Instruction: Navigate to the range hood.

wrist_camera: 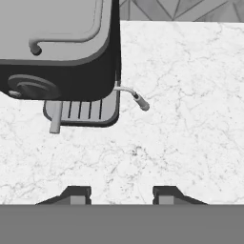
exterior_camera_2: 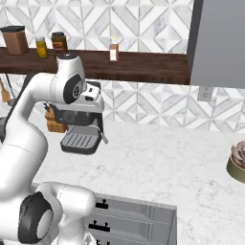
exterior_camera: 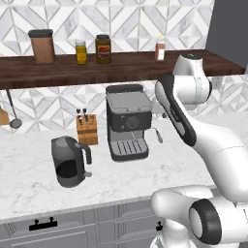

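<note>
End effector (wrist_camera: 121, 194) is hovering empty, fingers spread, over the marble bench (wrist_camera: 190, 119) beside one espresso machine (exterior_camera: 127, 127), while the range hood isn't appearing among one kettle (exterior_camera: 70, 161), one knife block (exterior_camera: 87, 129) and four shelf jars, so navigating is apparently continuing, likely calling for driving sideways.

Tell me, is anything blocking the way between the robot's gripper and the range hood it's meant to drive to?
That cannot be judged here, since these views give no look at the hood. The gripper hangs open above the marble counter, just beside the espresso machine. A kettle and knife block stand left of it.
</note>
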